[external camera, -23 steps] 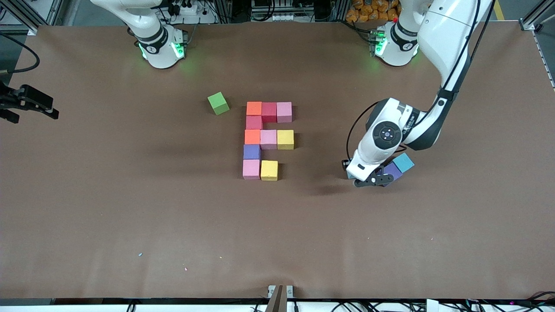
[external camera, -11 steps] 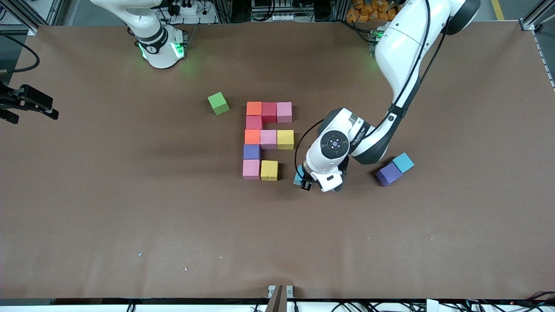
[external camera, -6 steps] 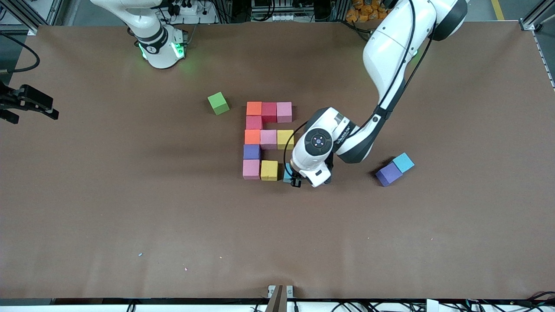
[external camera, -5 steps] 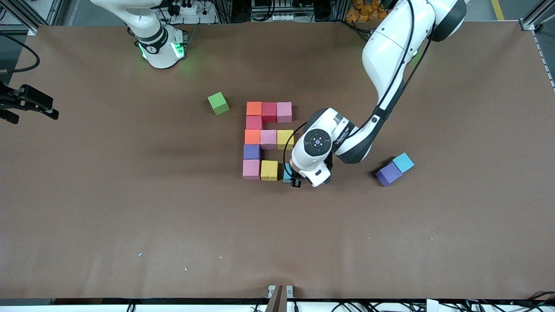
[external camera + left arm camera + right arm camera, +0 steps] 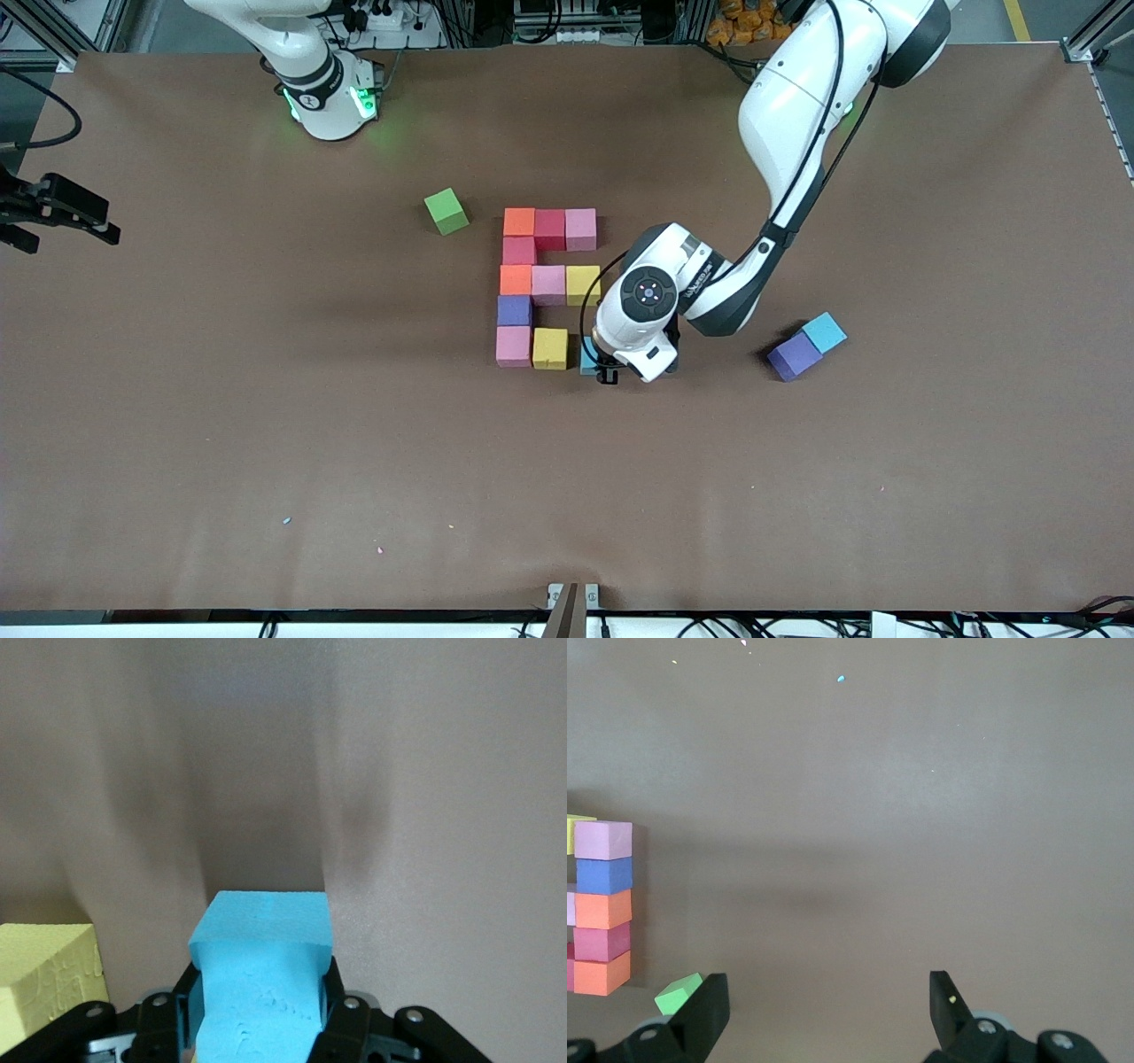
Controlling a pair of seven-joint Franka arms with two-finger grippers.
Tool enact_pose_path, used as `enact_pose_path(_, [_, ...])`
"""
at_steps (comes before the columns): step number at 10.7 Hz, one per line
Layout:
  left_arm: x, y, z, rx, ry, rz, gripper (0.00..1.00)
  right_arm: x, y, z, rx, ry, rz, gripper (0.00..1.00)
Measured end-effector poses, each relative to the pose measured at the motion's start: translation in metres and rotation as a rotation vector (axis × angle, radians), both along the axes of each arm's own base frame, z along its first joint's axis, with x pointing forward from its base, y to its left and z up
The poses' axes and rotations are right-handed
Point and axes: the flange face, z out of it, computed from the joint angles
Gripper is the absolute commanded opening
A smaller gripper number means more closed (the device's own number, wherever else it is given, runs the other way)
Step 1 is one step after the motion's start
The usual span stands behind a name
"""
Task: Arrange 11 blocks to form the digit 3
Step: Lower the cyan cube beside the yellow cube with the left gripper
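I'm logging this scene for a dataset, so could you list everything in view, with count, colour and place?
Figure blocks: ten in touching rows mid-table, two orange, two crimson, three pink, two yellow, one purple.
Held cyan block: one, in the left gripper, beside the yellow block that ends the row nearest the front camera; I cannot tell whether they touch.
Spare purple block: one, toward the left arm's end of the table.
Spare cyan block: one, touching the spare purple block.
Green cube: one, tilted, apart from the figure, toward the right arm's end.
Table: one, brown.
Left gripper: shut on the held cyan block.
Right gripper: open, holding nothing, waiting at the right arm's end of the table.
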Motion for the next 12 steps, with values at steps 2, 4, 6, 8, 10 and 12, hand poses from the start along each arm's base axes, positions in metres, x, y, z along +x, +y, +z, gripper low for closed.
enact_pose_path(2, [-0.004,-0.005,0.0,0.0,0.0,-0.005,0.0,0.0,0.0,0.0,0.0,0.0,0.0,1.0])
enact_pose_path(4, [-0.008,-0.01,0.0,-0.001,0.0,-0.007,0.0,0.0,0.0,0.0,0.0,0.0,0.0,1.0])
enact_pose_path(6, [-0.006,-0.01,0.002,-0.003,-0.003,-0.005,0.0,0.0,0.0,0.0,0.0,0.0,0.0,1.0])
enact_pose_path(8, [-0.004,-0.012,0.001,-0.007,-0.006,-0.003,0.0,0.0,0.0,0.0,0.0,0.001,0.0,1.0])
enact_pose_path(10, [-0.003,-0.014,0.001,-0.012,-0.009,-0.003,0.0,0.001,0.0,-0.001,0.0,0.002,0.0,1.0])
enact_pose_path(12, [-0.006,-0.019,0.0,-0.012,-0.008,-0.009,0.0,0.002,0.0,-0.004,0.0,0.008,0.0,1.0])
